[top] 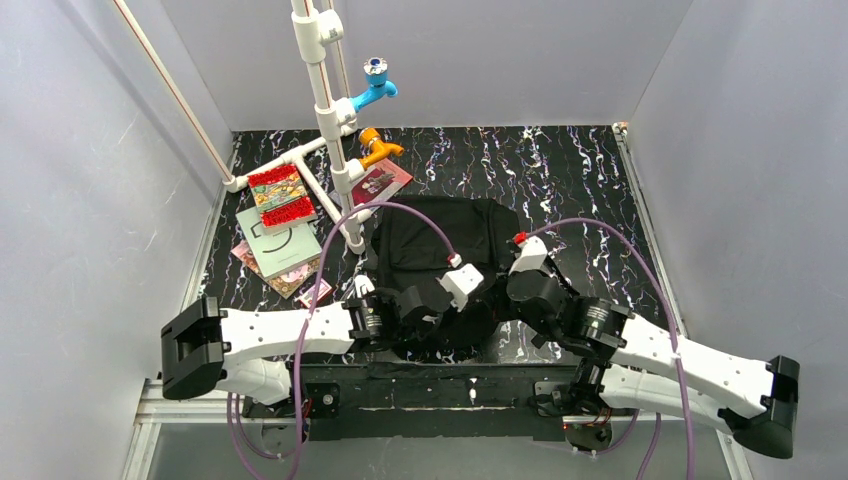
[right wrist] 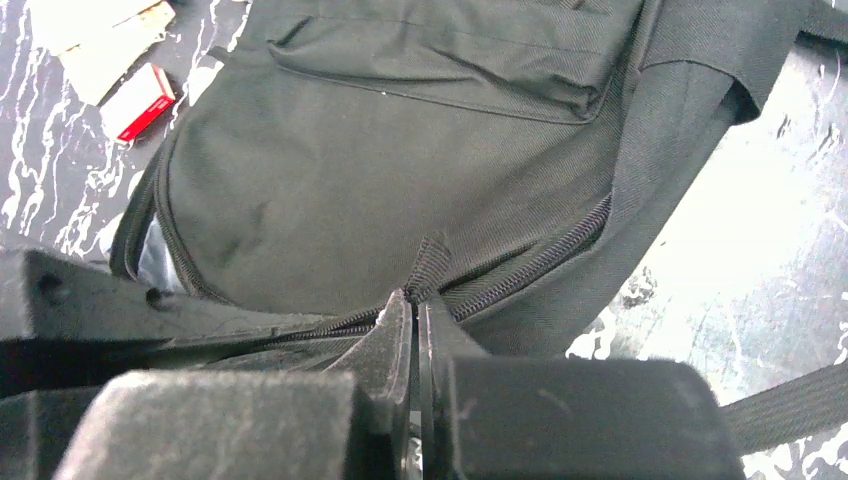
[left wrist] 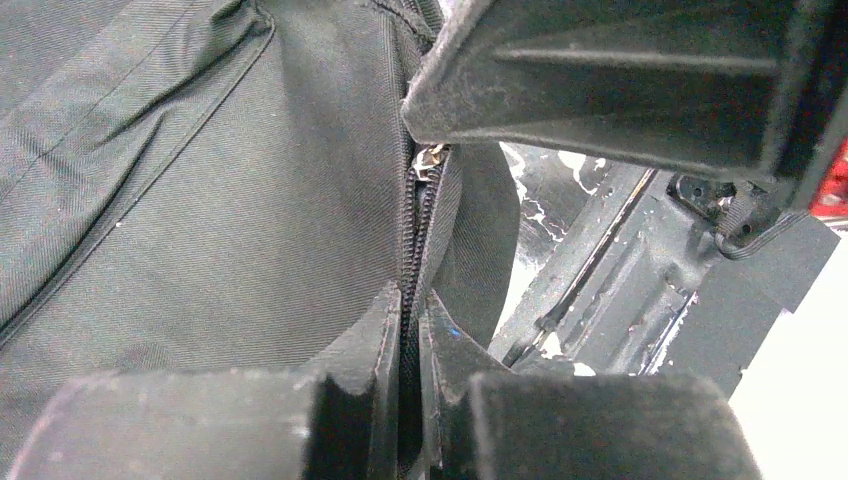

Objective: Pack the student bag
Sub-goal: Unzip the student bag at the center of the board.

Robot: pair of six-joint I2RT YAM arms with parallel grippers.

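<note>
The student bag, lying on the tabletop between both arms, is pinched along its zipper seam by the left pincer and right pincer, apparently for opening.

Black student bag, white-veined black table

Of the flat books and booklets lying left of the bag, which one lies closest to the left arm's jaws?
The small red-edged booklet, lowest in the cluster, just beyond the left arm's wrist. The large pale green book and the red-patterned book lie farther back, toward the white pipe frame.
</note>
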